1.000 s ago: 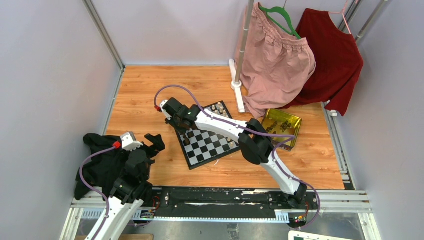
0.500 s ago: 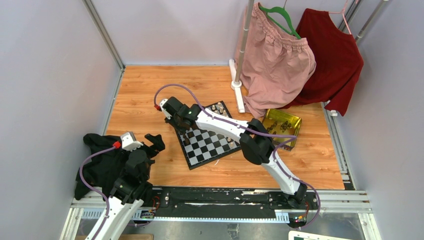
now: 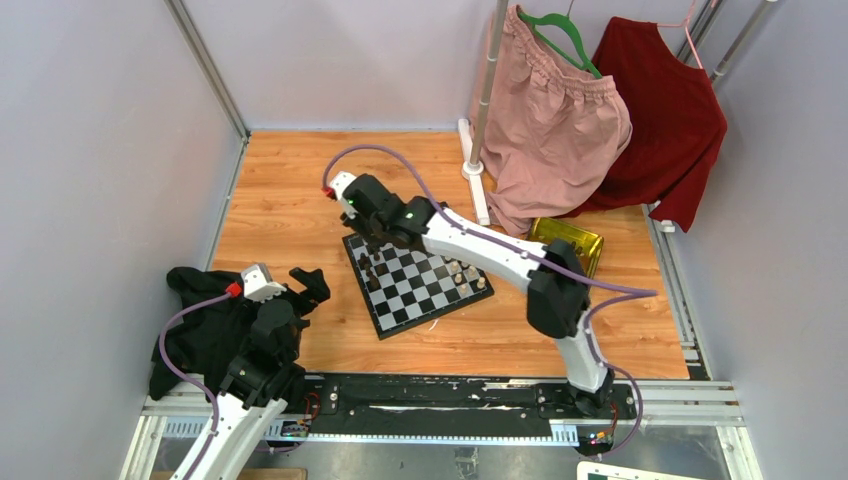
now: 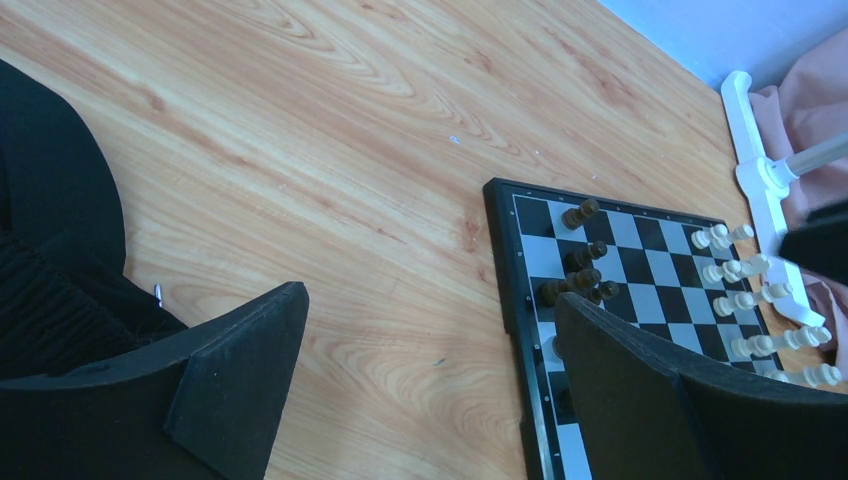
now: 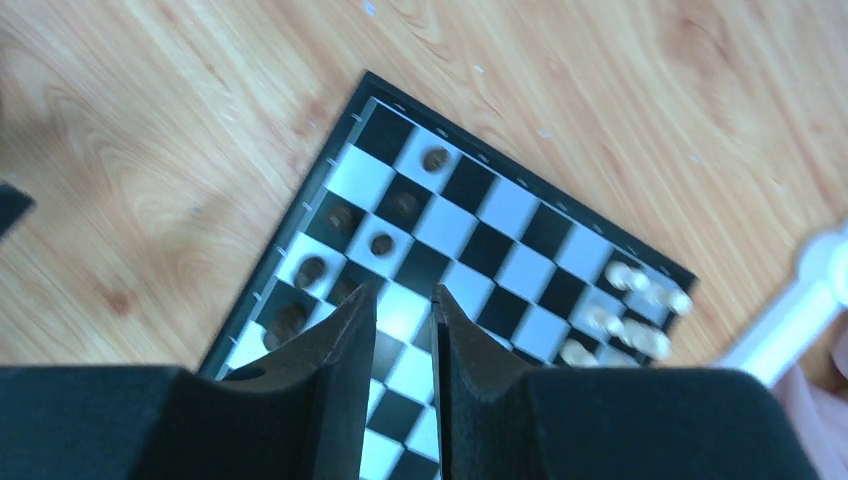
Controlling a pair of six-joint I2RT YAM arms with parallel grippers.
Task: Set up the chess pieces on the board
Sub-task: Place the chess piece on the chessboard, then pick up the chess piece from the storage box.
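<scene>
Seven or so tiny dark chess pieces point(image 4: 585, 278) bunched at the board's point(image 3: 420, 290) left edge: treat as probably light, rigid, easily toppled, pinch each stem from above; right gripper point(image 5: 402, 292) fingers narrowly apart, empty, over the board, left gripper point(image 4: 430, 300) fingers spread wide beyond that edge.

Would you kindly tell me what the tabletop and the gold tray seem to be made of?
Tabletop: looks like wood or wood-print laminate, from its orange grain lines, matte. Tray: probably metal or foil-coated plastic, from its shiny gold glare.
</scene>
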